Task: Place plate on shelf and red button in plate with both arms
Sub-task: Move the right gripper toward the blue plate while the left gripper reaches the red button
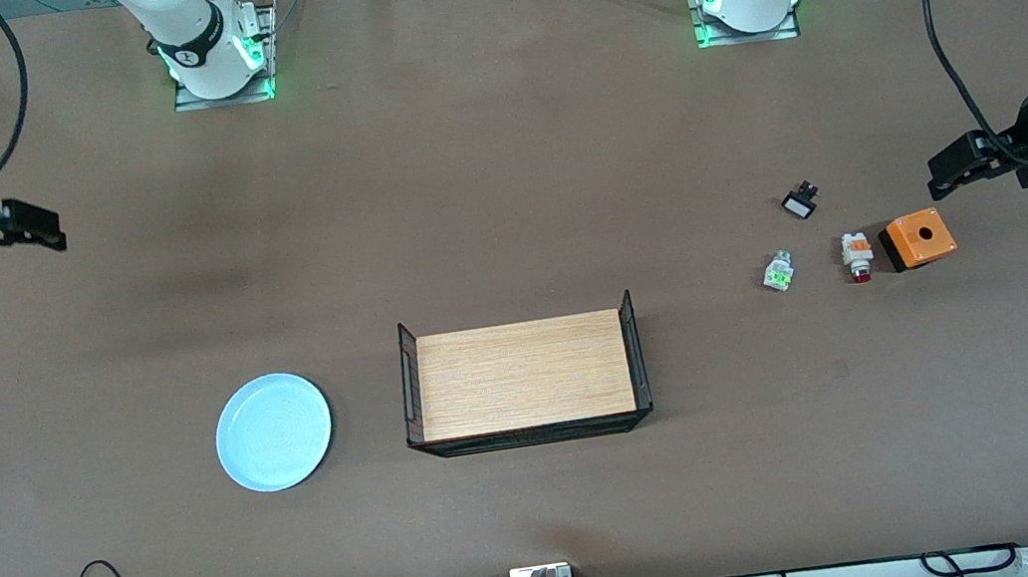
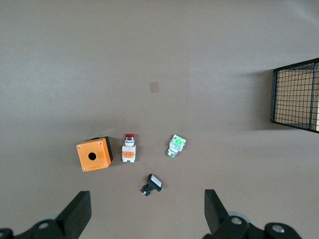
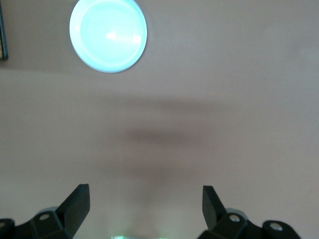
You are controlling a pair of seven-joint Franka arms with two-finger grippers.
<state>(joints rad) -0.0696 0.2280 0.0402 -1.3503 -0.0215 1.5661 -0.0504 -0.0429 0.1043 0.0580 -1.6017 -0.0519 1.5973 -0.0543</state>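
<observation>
Brown table (image 1: pixel 499 180): plate (image 1: pixel 274 432), red button (image 1: pixel 858 256); both grippers' fingers spread, empty.

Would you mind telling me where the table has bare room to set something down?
Bare table lies between the plate and the wire tray, and between that tray and the green button. It is crowded at the left arm's end: green button, red button, orange box and a small black part cluster together.

Two white arms with black joint bands stand on bases (image 1: pixel 225 93) glowing green; black cables (image 1: pixel 944 17) trail to black, angular grippers (image 1: pixel 960 165).
</observation>
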